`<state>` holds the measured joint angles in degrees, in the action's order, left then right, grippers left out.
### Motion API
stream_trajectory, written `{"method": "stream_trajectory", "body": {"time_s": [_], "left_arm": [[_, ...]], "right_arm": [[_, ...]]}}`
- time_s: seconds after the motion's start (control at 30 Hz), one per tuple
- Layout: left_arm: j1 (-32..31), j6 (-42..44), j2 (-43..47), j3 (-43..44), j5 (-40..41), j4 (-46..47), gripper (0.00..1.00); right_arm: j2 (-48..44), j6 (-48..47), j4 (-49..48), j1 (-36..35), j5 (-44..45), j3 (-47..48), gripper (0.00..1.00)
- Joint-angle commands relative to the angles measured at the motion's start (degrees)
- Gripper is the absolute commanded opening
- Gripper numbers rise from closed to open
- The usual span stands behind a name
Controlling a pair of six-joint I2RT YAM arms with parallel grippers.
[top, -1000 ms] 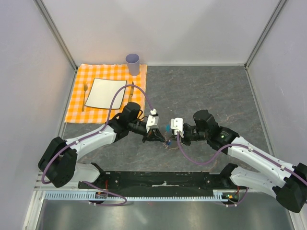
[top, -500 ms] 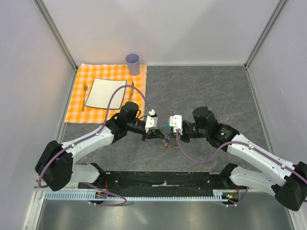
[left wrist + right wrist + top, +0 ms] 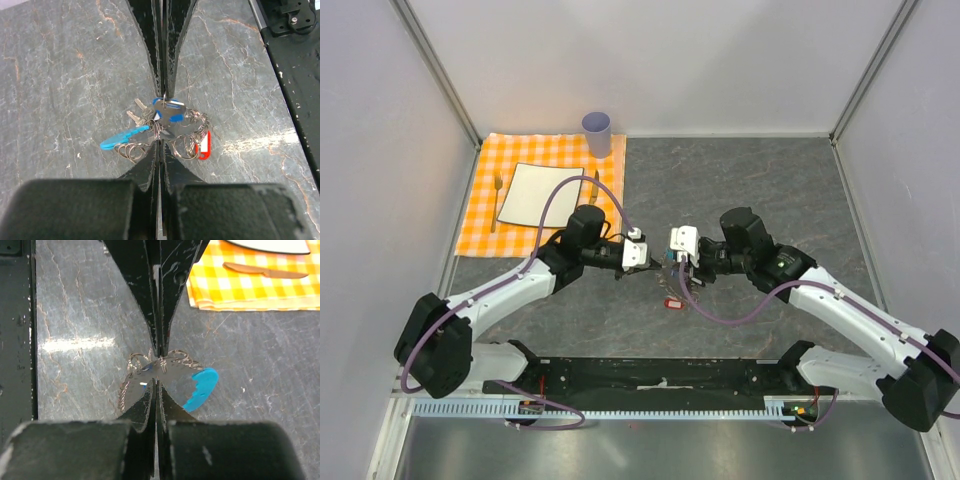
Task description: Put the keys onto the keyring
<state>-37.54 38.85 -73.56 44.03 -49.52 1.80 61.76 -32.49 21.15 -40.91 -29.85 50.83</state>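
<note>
**Top external.**
- Grey stone-pattern worktop (image 3: 750, 190).
- Left tool (image 3: 651, 265) and right tool (image 3: 673, 268) meet almost tip to tip at mid-worktop, on the side nearer the arm bases.
- The keys (image 3: 664, 274) sit between the tips as a small metal bunch, too small to sort in this view.
- Red tag (image 3: 672, 302) is just below the tips, toward the bases. Whether it hangs or lies on the worktop cannot be told.
- Orange checked cloth (image 3: 480, 225) at far left carries a white plate (image 3: 540, 193), a fork (image 3: 497, 200) to the plate's left and a knife (image 3: 592, 190) to its right.
- A pale purple cup (image 3: 597, 130) stands at the cloth's far right corner.

**Left wrist.**
- Own fingers (image 3: 145, 165) enter from the bottom, pressed together, their tips pinching wire loops of the keyring (image 3: 196, 125).
- The right tool's fingers come in from the top, likewise pressed together, nipping the upper edge of a blue tag (image 3: 172, 107).
- Cyan clasp (image 3: 122, 138) is left of the tips, with silver key blades above it.
- The red tag is at the right, touching the chain.

**Right wrist.**
- Own fingers (image 3: 137, 405) enter from the bottom, closed on a silver key blade that shows a blue fleck.
- The left tool comes in from the top, closed on the chain.
- The cyan clasp is just right of the tips.
- The cloth, the knife and the plate's rim are at upper right.
</note>
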Motion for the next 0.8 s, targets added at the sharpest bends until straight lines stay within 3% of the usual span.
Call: {"method": "stream_trajectory", "body": {"time_s": [0.0, 0.23, 0.77], "left_arm": [[0.2, 5.8, -0.1, 1.9, -0.9, 0.7, 0.02], [0.2, 5.5, -0.4, 1.4, -4.9, 1.4, 0.02], [0.2, 4.7, -1.7, 2.0, -5.9, 1.6, 0.02]], "right_arm": [[1.3, -2.8, 1.0, -0.1, -0.5, 1.1, 0.00], [2.8, -3.6, 1.0, 0.0, -0.2, 1.8, 0.00], [2.1, -3.7, 0.9, -0.1, -1.3, 1.7, 0.00]]}}
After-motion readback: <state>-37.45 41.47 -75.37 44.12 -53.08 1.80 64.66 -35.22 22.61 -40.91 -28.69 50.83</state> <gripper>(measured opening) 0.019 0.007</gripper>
